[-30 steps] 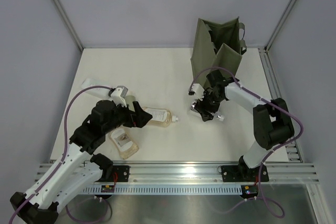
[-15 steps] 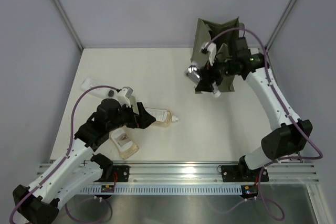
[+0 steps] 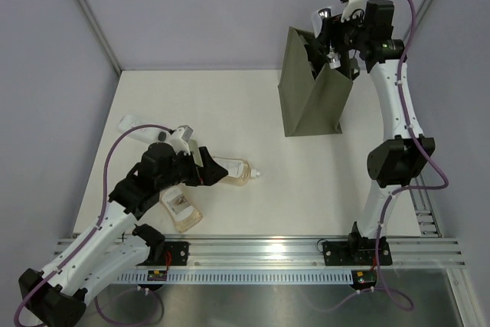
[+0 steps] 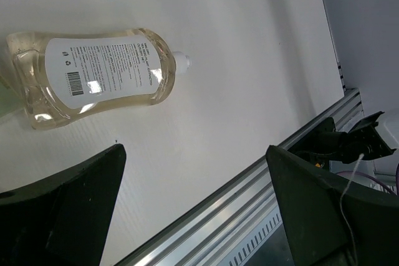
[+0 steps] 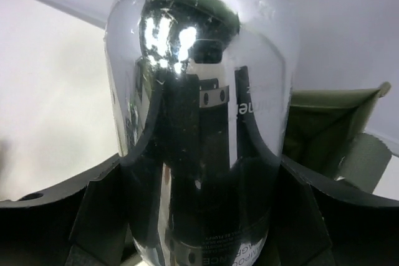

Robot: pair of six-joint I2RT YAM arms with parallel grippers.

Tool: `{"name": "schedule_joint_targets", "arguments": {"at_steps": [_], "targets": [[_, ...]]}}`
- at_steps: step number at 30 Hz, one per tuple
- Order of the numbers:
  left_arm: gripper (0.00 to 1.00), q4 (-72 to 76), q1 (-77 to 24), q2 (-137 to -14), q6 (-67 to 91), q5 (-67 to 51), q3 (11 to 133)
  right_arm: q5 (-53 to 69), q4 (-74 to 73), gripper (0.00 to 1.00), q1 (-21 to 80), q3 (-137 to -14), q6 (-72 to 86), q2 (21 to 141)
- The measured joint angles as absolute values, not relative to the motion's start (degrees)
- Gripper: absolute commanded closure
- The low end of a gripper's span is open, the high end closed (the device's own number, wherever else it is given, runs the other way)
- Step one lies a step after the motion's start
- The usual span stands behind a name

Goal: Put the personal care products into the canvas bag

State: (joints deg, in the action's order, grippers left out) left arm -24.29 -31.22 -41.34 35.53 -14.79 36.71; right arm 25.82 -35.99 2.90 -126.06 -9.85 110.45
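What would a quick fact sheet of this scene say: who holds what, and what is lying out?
right tool: shut on the silver bottle, raised at the canvas bag's open top
left tool: open, empty, over the amber pouch
lying on the table: amber pouch, second pouch, flat white bottle
bag: upright, far right side

Mirror-glossy silver bottle (image 5: 199, 123), matt cloth canvas bag (image 3: 306, 101).
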Motion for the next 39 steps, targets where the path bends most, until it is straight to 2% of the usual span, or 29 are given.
{"name": "schedule_joint_targets", "arguments": {"at_steps": [7,13,17,22,25,29,34,39], "targets": [[0.01,-23.88,-31.22,-41.63,36.32,-14.66,36.71,19.55,-27.66,1.0,2.9,-124.03,-12.84,117.38],[0.01,-22.28,-31.22,-42.04,37.54,-14.39,36.29,26.15,-23.88,1.0,2.46,-115.26,-18.98,112.46],[0.01,-21.12,-31.22,-42.59,38.15,-14.46,35.83,30.57,-26.04,1.0,2.17,-114.28,-20.67,111.18],[0.01,-20.86,-31.22,-42.96,38.5,-14.72,35.83,34.74,-31.66,1.0,1.87,-118.85,-23.55,111.98],[0.01,-20.99,-31.2,-42.59,38.48,-14.72,35.83,36.12,-36.38,1.0,1.8,-127.37,-25.76,114.32],[0.01,-21.19,-31.18,-41.17,38.44,-14.66,35.83,36.23,-35.22,1.0,1.74,-134.1,-26.3,115.79],[0.01,-21.28,-31.18,-40.47,38.41,-14.59,35.83,36.56,-32.36,1.0,1.69,-134.52,-23.81,116.22],[0.01,-21.28,-31.18,-40.69,38.41,-14.61,35.83,36.03,-30.17,1.0,1.67,-128.97,-21.8,116.84]]}}
